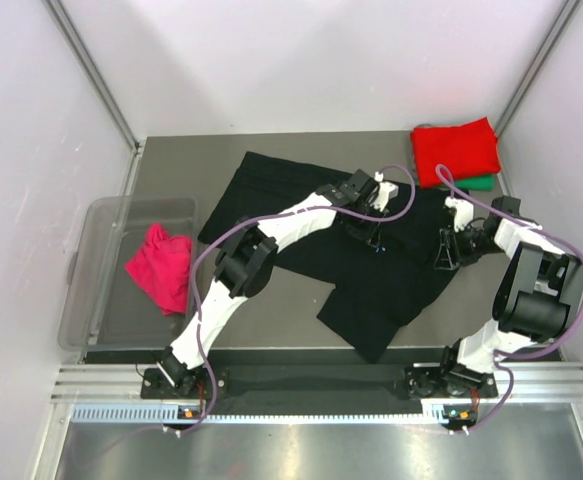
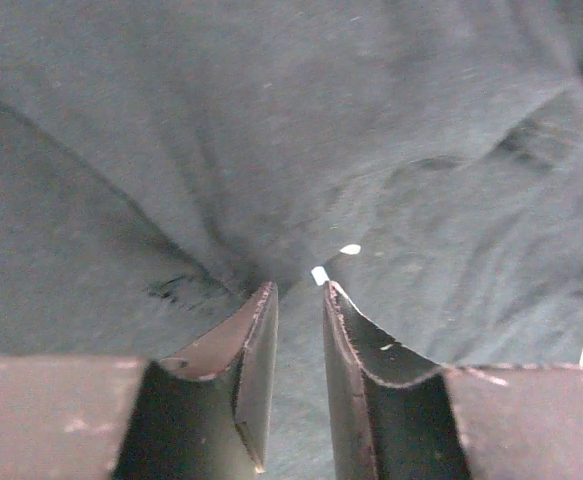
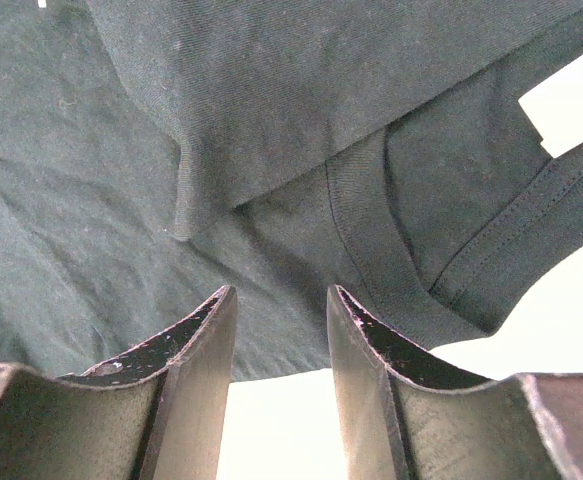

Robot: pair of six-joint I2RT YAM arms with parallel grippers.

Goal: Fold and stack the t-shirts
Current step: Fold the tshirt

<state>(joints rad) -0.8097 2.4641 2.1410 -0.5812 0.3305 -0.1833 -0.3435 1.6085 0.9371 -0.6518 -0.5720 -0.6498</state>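
Two white-and-black arms rise from their bases at the near edge of the dark grey table (image 1: 291, 300). The left arm leans toward 1 o'clock, bends at its elbow and stretches long and low across the middle. The right arm folds back tightly on itself, forearm pointing toward 10 o'clock. The left gripper (image 1: 369, 218) points down onto the black cotton t-shirt (image 1: 371, 285), which lies spread and rumpled over the table's centre, one corner trailing toward 6 o'clock. In the left wrist view its jaws stand slightly apart, tips at the cloth, which puckers toward them. Two small pale flecks (image 2: 349, 249) sit just beyond the tips, too small to read. The right gripper (image 1: 444, 250) hangs over the same shirt's 3 o'clock edge. In the right wrist view its jaws are spread, with a ribbed band (image 3: 366, 250) and stitched hem beyond them and nothing pinched between. At 9 o'clock one clear plastic bin (image 1: 106, 215) holds a crumpled magenta t-shirt (image 1: 161, 265). Far off at 1 o'clock a folded red t-shirt (image 1: 456, 150) rests on a green t-shirt (image 1: 481, 183), only the green edge showing. That makes four shirts.
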